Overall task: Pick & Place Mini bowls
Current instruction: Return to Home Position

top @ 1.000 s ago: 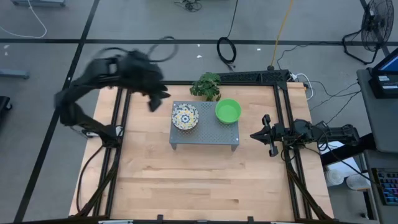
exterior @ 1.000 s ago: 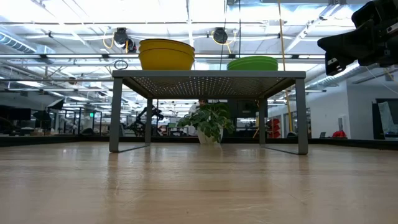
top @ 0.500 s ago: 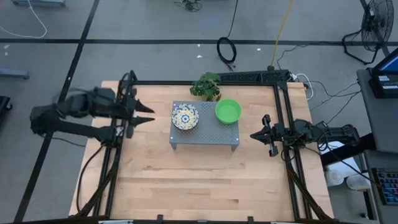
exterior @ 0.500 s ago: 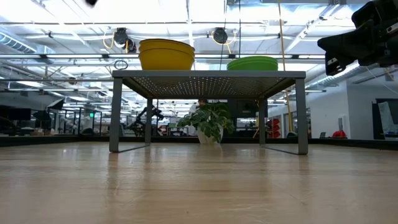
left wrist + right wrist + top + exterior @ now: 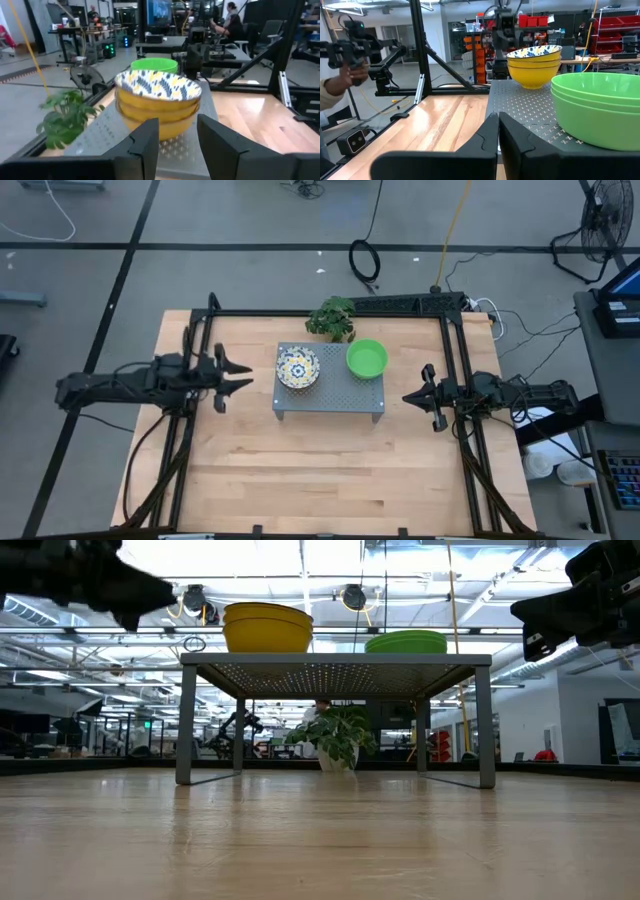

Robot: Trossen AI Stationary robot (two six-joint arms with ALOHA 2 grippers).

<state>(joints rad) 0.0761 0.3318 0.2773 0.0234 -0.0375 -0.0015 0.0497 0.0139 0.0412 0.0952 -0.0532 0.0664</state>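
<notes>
Green bowls point(image 5: 367, 358) and floral bowls point(image 5: 298, 368) sit stacked on the shelf point(image 5: 330, 396); left gripper point(image 5: 247, 377) parted, right gripper point(image 5: 406, 396) closed.

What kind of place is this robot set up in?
Probably a robotics lab or workshop: robot arms on a framed wooden table, red storage bins, and a person at desks beyond.

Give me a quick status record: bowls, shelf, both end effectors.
Shelf: grey perforated metal shelf, mid-table
Patterned bowls: stack of yellow bowls with floral insides, shelf's left-arm side
Green bowls: stack of plain green bowls, shelf's right-arm side
Left end effector: open, empty, left of shelf
Right end effector: shut, empty, right of shelf
Plant: small potted plant, beyond shelf
</notes>
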